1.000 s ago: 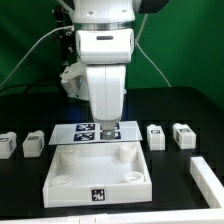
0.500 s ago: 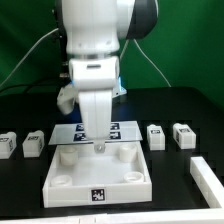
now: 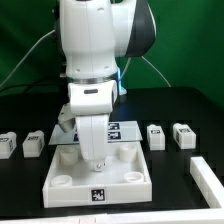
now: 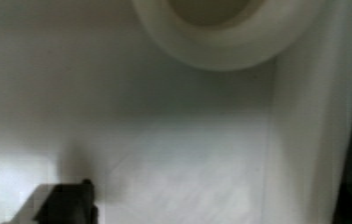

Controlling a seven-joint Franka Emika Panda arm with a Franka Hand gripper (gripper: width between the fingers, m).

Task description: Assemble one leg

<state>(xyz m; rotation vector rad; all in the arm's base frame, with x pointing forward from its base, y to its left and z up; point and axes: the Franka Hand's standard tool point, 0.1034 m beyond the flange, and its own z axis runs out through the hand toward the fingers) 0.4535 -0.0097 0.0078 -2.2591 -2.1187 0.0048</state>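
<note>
The arm's casing [image 3: 95, 40] is glossy white plastic, the plate [image 3: 65, 190] and legs [image 3: 183, 136] smooth matt plastic, the black tabletop [image 3: 185, 105] matt.

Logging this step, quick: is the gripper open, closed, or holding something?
Gripper: open; it hangs low over the white plate, and the wrist view shows only one fingertip clearly.

Plate [image 3: 62, 186] central on desk [image 3: 25, 195], marker board [image 3: 128, 130] just behind. Two legs [image 3: 34, 142] at exterior view's left, two at its right.
</note>
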